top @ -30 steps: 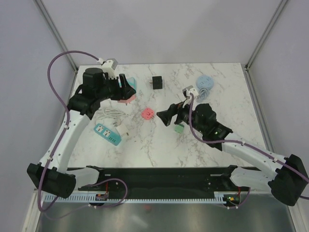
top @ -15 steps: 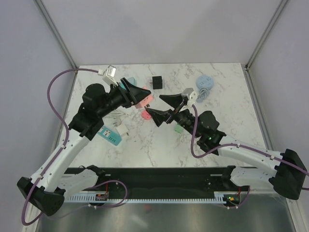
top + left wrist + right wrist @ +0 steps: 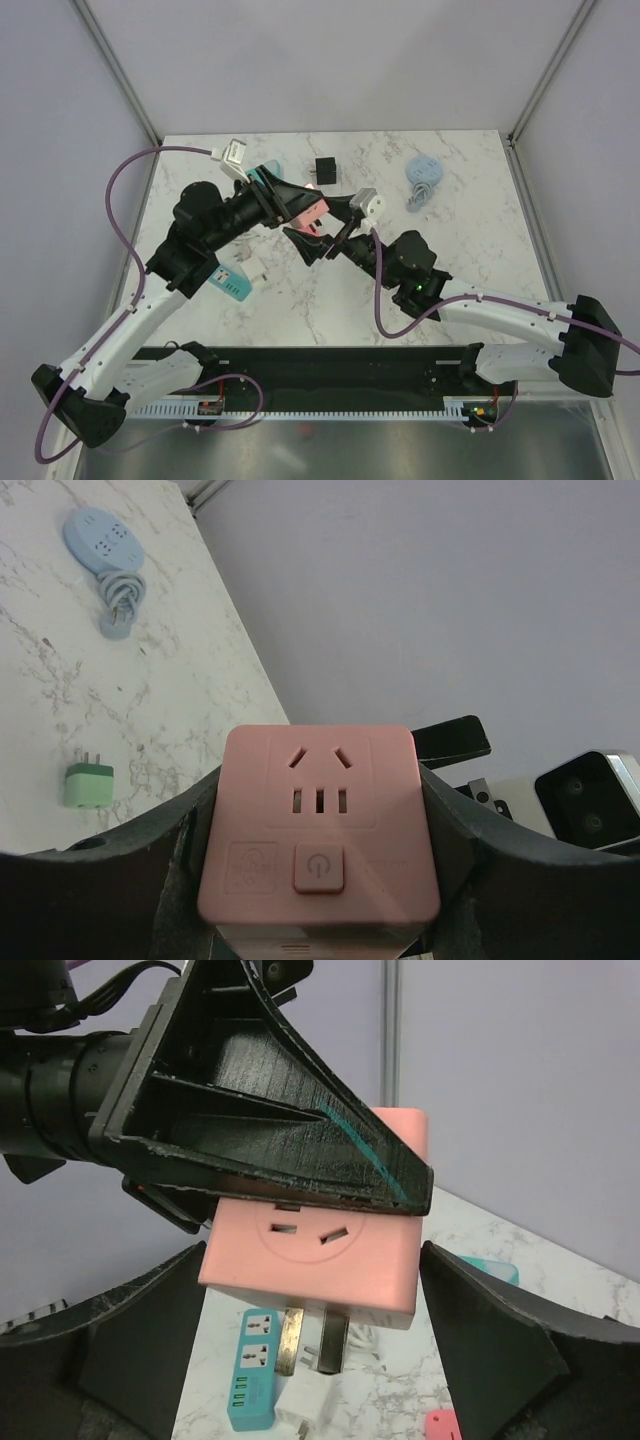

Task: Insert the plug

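Note:
My left gripper [image 3: 300,205] is shut on a pink socket cube [image 3: 308,208] and holds it in the air over the middle of the table. In the left wrist view the cube [image 3: 320,825] shows its socket face and power button between my fingers [image 3: 130,880]. In the right wrist view the cube [image 3: 315,1245] hangs with two metal prongs [image 3: 315,1340] pointing down. My right gripper [image 3: 322,226] is open. Its fingers [image 3: 120,1340] stand either side of the cube, apart from it.
On the table lie a teal power strip [image 3: 230,283], a white charger [image 3: 255,268], a black adapter [image 3: 325,171] and a round blue power strip [image 3: 424,175]. A green plug [image 3: 88,783] lies on the marble. A small pink piece [image 3: 450,1425] lies below.
Both arms have risen and come together over the table's middle. The left brought the pink cube rightward. The right gripper moved left, up to the cube.

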`<state>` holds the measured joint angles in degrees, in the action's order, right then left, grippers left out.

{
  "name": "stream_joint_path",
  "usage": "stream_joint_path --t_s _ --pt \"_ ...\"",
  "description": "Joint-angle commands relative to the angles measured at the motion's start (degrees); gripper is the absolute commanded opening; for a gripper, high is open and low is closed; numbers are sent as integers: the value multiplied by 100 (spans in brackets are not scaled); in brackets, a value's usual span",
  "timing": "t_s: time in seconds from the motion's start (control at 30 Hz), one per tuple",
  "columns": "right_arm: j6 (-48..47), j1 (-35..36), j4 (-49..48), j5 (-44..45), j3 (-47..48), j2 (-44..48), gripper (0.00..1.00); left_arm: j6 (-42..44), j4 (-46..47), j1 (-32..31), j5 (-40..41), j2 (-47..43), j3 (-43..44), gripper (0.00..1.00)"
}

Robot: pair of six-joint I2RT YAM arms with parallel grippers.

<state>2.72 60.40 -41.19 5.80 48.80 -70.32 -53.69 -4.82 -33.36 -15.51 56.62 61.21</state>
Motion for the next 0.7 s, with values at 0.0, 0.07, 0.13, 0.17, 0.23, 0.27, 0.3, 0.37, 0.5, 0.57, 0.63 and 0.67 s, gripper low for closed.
stream_joint_path --t_s 0.0,0.07,0.13,0.17,0.23,0.27,0.3,0.37,0.5,0.57,0.63,0.67 --pt "-430 59 -284 369 244 -60 93 -177 456 -100 -57 -204 -39 2" --pt "-500 68 -319 386 236 -69 89 -63 412 -109 -110 -222 -65 2" --pt "-527 68 -380 395 192 -34 74 -19 368 -109 -172 -248 -100 2" --pt "-553 68 -442 404 148 -8 67 34 368 -118 -215 -265 -127 2" --pt "-588 68 -661 465 8 88 43 69 341 -109 -356 -257 -153 9" --pt "-606 68 -671 457 -28 107 36 95 324 -100 -496 -231 -145 14" --pt "-641 68 -671 431 -45 133 30 183 315 -109 -793 -213 -127 20" --pt "-667 68 -575 334 -63 194 11 315 324 -118 -1067 -134 -75 49" --pt "-668 60 -530 193 -168 317 0 737 411 -109 -1691 -90 -39 66" --pt "-615 59 -600 114 -344 423 0 869 359 -109 -1797 -107 39 67" --pt "-589 59 -697 114 -555 554 0 1000 26 -109 -1885 -99 163 69" --pt "-615 68 -715 114 -616 616 0 1166 -97 -109 -1947 -72 328 70"
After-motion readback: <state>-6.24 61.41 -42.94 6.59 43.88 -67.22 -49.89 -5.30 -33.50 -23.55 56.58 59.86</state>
